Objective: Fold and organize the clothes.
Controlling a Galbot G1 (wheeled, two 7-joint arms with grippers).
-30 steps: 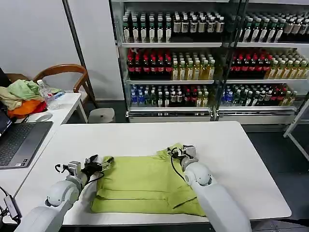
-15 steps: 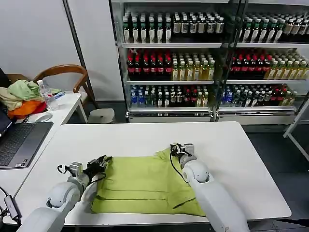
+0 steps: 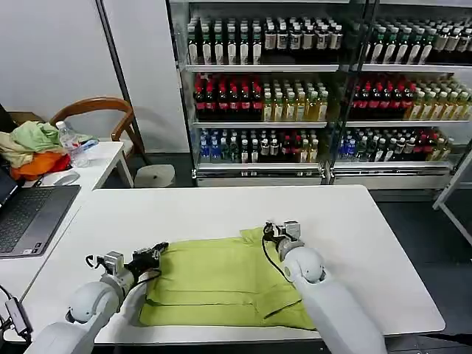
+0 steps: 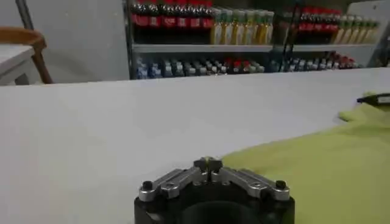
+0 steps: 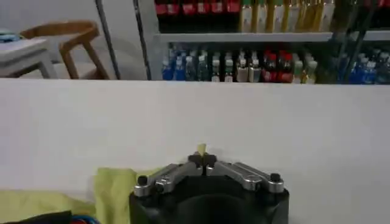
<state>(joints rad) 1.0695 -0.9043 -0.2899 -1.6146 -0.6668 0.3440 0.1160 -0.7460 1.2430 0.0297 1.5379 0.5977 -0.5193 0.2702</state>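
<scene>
- T-shirt [image 3: 225, 284]: lime-green, lies partly folded in the lower centre of the head view, on the white table [image 3: 221, 210], with layered folds along its near edge.
- Right gripper [image 3: 273, 231]: jaws closed on a small peak of green cloth, seen pinched between the tips in the right wrist view [image 5: 202, 150]; it sits at the shirt's far right corner, right of centre in the head view.
- Left gripper [image 3: 156, 251]: jaws closed at the shirt's far left corner, left of centre; whether cloth is caught between them cannot be told.
- Step in hand, as judged: both grippers are at the far edge.
- Next move, as judged: it calls for both grippers to open near the far edge.
- Surroundings: a laptop [image 3: 29, 214] and a heap of garments [image 3: 33, 147] at the upper left; drink shelves [image 3: 317, 88] across the top.
</scene>
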